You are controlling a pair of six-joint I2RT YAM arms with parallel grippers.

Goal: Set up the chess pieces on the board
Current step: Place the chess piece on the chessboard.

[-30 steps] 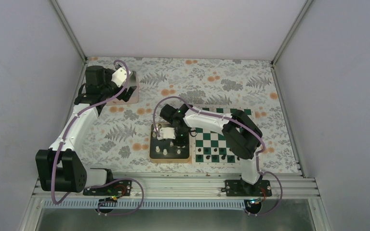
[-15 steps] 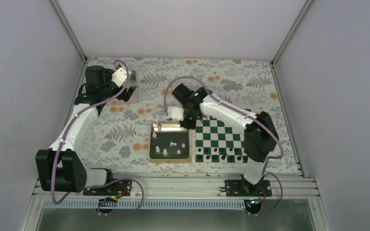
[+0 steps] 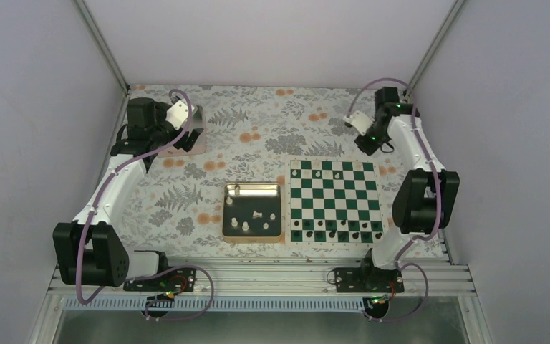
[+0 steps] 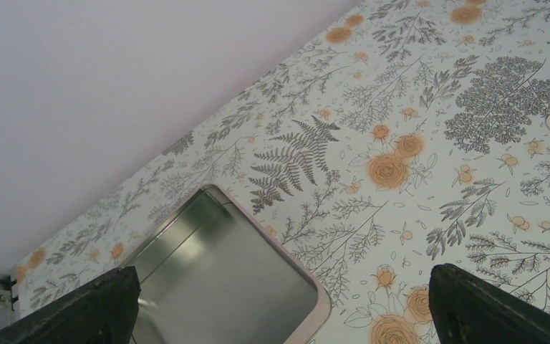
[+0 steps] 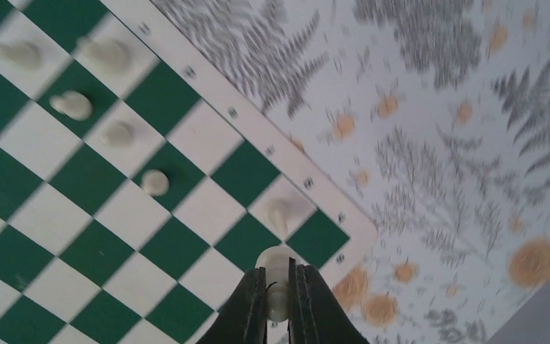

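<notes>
Floral surface (image 3: 258,136) carries everything

Board (image 3: 333,204), green and white squares, lies flat below the right hand (image 5: 277,283) and on its near side; in the wrist view one board corner sits right under the fingers

Gold-rimmed tray (image 3: 258,201), dark inside, is just beyond the board's left edge, well apart from the right hand. In it: about seven white chess pieces (image 3: 246,228), one at the far rim, the rest toward the near rim, type too small to tell

Metal tin (image 4: 236,279), shiny inside, rounded corner, sits directly under the left hand (image 4: 281,301)

Left hand: fingers wide apart, gripping nothing, above the tin

Right hand: raised off the surface, fingers clamped together on one white piece (image 5: 275,259), its round head sticking out past the fingertips

More white pieces stand on the board's rows nearest the right hand, blurred in the wrist view

Black pieces (image 3: 329,229) stand on the board rows farthest from the right hand
</notes>
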